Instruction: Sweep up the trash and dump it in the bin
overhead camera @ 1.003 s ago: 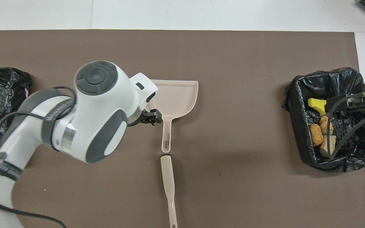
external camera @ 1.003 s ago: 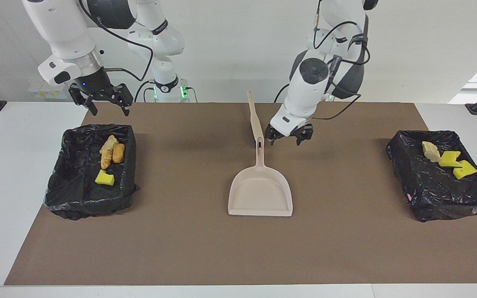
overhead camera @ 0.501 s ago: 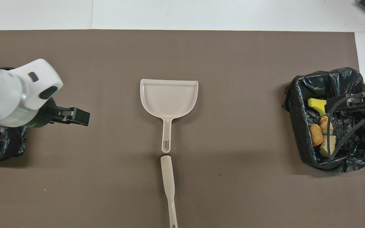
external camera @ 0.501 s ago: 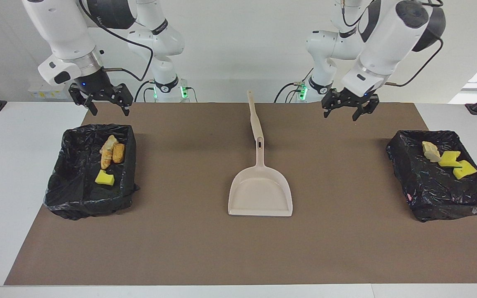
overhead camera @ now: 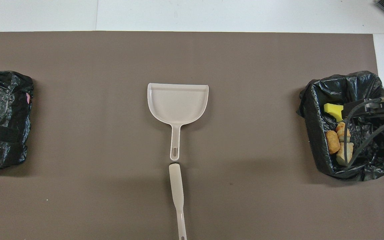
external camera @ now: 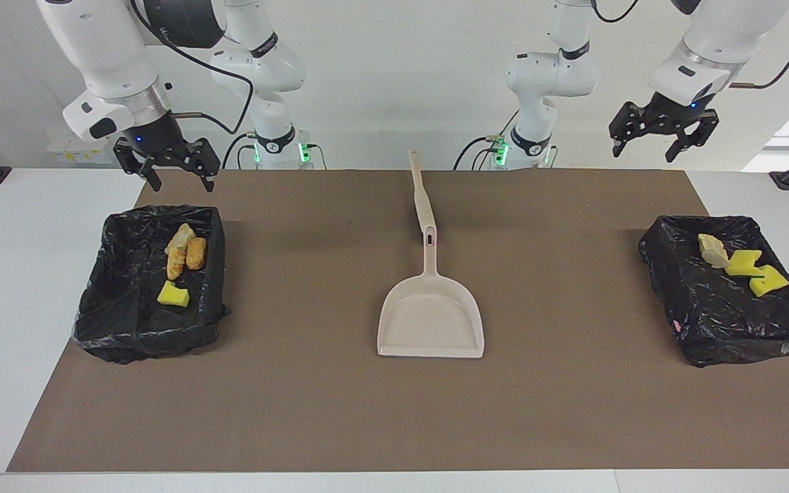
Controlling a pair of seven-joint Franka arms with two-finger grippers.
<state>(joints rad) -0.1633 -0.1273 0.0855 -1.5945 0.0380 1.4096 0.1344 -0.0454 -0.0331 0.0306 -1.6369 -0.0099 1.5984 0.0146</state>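
The trash is in two black-lined bins, one at each end of the counter (external camera: 340, 424). In the bin (external camera: 151, 322) at the right arm's end there are golden-brown lumps (external camera: 185, 252), close together in the part of the bin nearer to the robots, and one yellow chunk (external camera: 173, 294) a little farther from the robots. In the other bin (external camera: 723, 322), at the left arm's end, one pale lump (external camera: 711, 250) lies just beside two yellow chunks (external camera: 756, 271), which touch each other.

The beige dustpan (external camera: 431, 318) lies flat in the middle of the brown mat (external camera: 572, 397), its handle pointing toward the robots. The pan looks empty. The brush (external camera: 421, 198) lies in line with this handle, nearer to the robots; its tip is just at the handle's end, and I cannot tell if they touch.

The right end effector (external camera: 168, 166) hangs in the air over the counter, about as far from the robots as the middle of the bin with the brown lumps. Its fingers are spread apart and hold nothing. The left end effector (external camera: 664, 133) is raised high at the left arm's end of the counter, about as far from the robots as the bin there. Its fingers are also spread and empty.
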